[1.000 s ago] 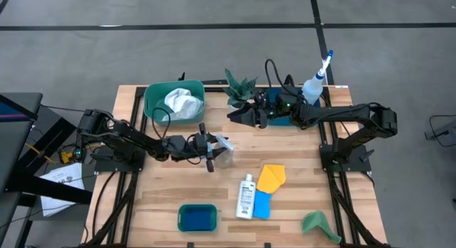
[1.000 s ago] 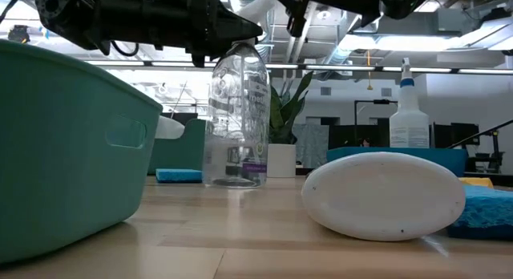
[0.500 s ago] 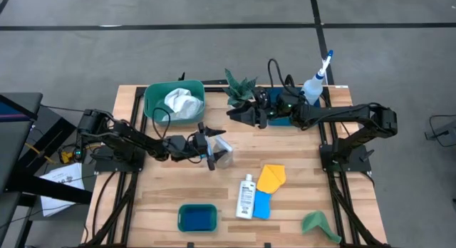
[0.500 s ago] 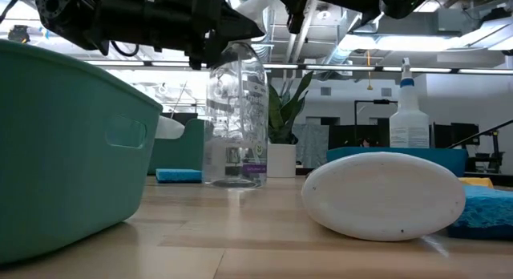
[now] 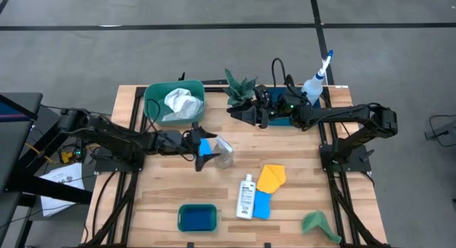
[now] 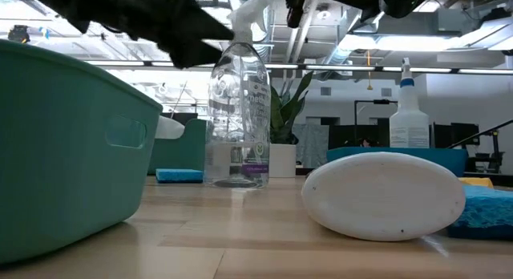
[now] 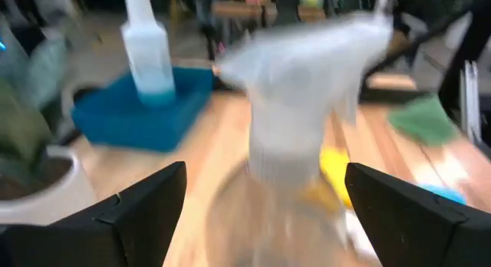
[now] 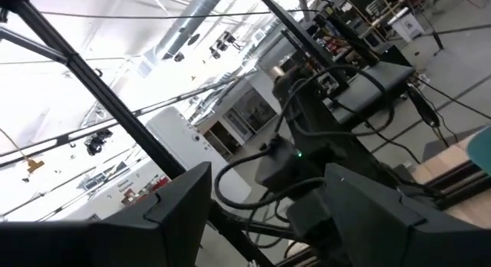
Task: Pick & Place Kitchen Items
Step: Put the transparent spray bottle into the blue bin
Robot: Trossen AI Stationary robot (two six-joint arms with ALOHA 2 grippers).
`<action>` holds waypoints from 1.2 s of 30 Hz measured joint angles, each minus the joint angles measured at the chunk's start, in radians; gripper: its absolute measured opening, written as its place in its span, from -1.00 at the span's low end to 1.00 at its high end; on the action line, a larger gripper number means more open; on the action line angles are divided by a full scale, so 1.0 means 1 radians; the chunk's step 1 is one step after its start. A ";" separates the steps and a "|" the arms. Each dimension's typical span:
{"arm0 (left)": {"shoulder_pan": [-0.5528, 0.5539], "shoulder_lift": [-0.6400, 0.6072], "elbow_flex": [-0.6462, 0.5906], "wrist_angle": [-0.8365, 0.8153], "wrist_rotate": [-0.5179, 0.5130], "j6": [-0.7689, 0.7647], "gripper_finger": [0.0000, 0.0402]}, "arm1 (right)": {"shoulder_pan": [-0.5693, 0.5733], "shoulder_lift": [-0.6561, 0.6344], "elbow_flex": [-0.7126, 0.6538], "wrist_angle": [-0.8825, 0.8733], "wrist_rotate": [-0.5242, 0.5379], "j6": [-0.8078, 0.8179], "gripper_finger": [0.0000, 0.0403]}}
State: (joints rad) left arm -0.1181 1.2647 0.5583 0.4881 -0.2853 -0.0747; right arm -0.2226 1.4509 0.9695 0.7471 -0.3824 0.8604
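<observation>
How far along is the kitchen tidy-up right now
Looks done: white cloth in the green tub, white spray bottle in the blue tray. In hand: nothing; the open left gripper sits beside the clear spray bottle. Left: small white bottle, yellow cloth, green cloth.

the clear spray bottle [image 5: 223, 152] stands upright near the middle of the table, just in front of my open left fingers, free of them. the white spray bottle with the blue trigger [image 5: 314, 83] stands in the far right corner. the small white bottle [image 5: 246, 196] lies flat toward the front, touching a blue sponge [image 5: 262, 204], with a yellow cloth [image 5: 271, 177] overlapping that sponge. a green cloth [image 5: 318, 224] lies crumpled at the front right. a white cloth [image 5: 182, 102] sits bunched at the far left.
</observation>
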 joint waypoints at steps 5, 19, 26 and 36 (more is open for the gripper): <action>0.002 -0.094 -0.001 -0.157 0.080 -0.026 0.73 | 0.003 0.000 0.000 -0.002 0.003 -0.008 0.21; 0.002 -0.354 0.000 -0.294 0.240 -0.264 0.73 | 0.087 0.000 0.000 -0.006 0.129 -0.097 0.21; 0.002 -0.454 -0.001 -0.277 0.233 -0.274 0.73 | 0.126 -0.088 0.011 -0.203 0.267 -0.231 0.21; 0.001 -0.495 -0.001 -0.082 0.117 -0.274 0.73 | 0.185 -0.102 0.354 -1.021 0.568 -0.375 0.21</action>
State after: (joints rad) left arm -0.1169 0.7700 0.5575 0.4063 -0.1686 -0.3489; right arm -0.0372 1.3489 1.3236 -0.2738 0.1858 0.4858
